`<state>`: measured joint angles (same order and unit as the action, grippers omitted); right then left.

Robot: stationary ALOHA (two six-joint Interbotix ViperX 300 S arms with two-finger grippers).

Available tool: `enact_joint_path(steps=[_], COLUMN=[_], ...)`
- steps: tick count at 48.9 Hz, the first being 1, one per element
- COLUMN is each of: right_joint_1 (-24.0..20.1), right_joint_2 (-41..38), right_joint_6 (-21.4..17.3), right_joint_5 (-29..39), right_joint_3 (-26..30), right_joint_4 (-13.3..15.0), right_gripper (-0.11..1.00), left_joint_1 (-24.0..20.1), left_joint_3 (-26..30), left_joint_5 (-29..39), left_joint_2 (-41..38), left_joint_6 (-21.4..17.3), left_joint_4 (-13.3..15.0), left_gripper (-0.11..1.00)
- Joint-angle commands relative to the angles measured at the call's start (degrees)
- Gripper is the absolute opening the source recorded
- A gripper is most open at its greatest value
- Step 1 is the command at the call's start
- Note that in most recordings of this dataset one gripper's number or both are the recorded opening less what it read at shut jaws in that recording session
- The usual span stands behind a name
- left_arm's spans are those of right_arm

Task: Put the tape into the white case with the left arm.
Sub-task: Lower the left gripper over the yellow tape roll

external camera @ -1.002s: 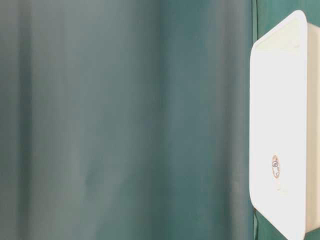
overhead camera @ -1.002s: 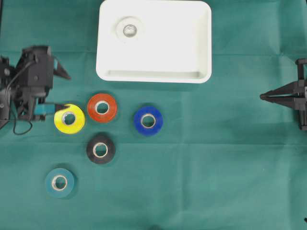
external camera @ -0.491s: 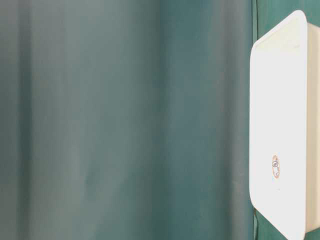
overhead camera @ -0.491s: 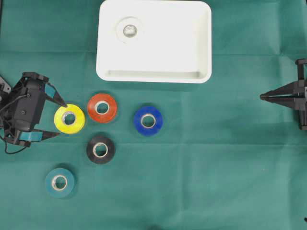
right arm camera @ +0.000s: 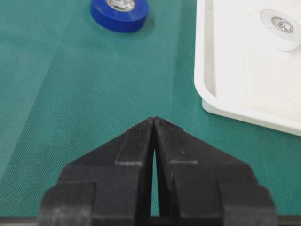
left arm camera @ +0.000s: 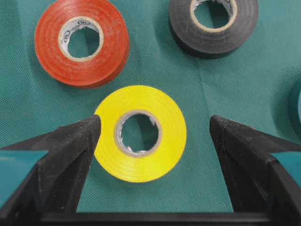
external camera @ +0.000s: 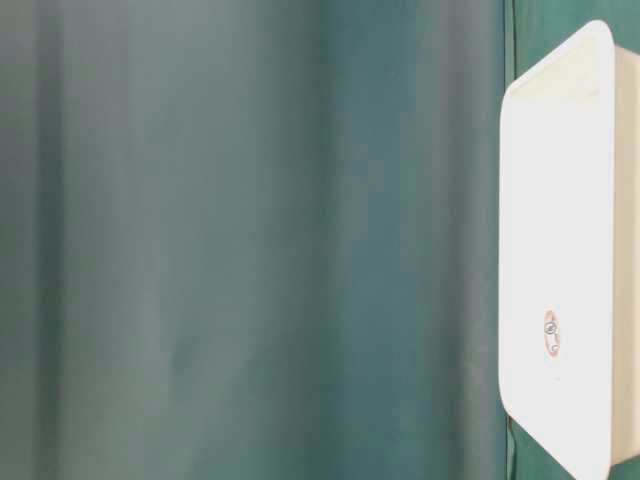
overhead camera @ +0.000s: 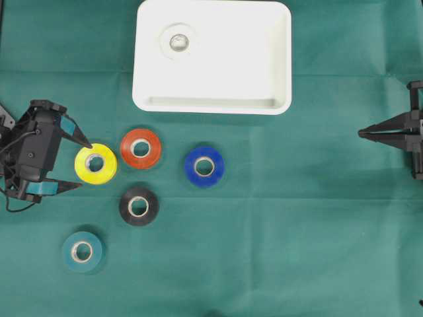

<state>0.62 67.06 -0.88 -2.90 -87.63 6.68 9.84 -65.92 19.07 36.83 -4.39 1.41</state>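
A: Where is the left end effector (overhead camera: 84,164)?

B: At the left side of the desk (overhead camera: 297,231), with its two fingers spread wide. The yellow tape (overhead camera: 96,164) lies flat between the fingertips, and nothing is pinched.

A: And the white case (overhead camera: 213,99)?

B: At the far edge, well apart, with one white tape (overhead camera: 178,41) inside.

A: The right end effector (overhead camera: 361,133)?

B: Pressed together, holding nothing, far at the right side.

Six tape rolls in all: a yellow roll (overhead camera: 96,163), a red roll (overhead camera: 140,148), a blue roll (overhead camera: 204,166), a black roll (overhead camera: 138,206) and a teal roll (overhead camera: 82,251) on the cloth, one white roll (overhead camera: 178,41) inside the single white case (overhead camera: 281,59)
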Motion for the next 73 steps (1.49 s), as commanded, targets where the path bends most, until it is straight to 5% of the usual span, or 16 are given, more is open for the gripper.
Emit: enact_joint_path(steps=[1, 20, 40, 73], right_joint_1=[0.0, 0.1, 0.1, 0.1], right_joint_2=[-0.4, -0.5, -0.5, -0.5], right_joint_6=[-0.1, -0.1, -0.1, -0.1], right_joint_5=[-0.5, -0.5, -0.5, -0.5], right_joint_3=[0.5, 0.5, 0.5, 0.6], right_joint_4=[0.1, 0.1, 0.1, 0.1], right_gripper=[-0.1, -0.1, -0.1, -0.1], left_joint_1=[0.2, 0.9, 1.7, 2.7], left_joint_3=[0.4, 4.0, 5.2, 2.8], left_joint_5=[0.0, 8.1, 8.3, -2.0], left_joint_2=[0.1, -7.3, -9.0, -20.7], left_joint_6=[-0.1, -0.1, 0.0, 1.6], left_joint_4=[-0.1, -0.1, -0.1, 0.1], left_gripper=[0.93, 0.93, 0.93, 0.92])
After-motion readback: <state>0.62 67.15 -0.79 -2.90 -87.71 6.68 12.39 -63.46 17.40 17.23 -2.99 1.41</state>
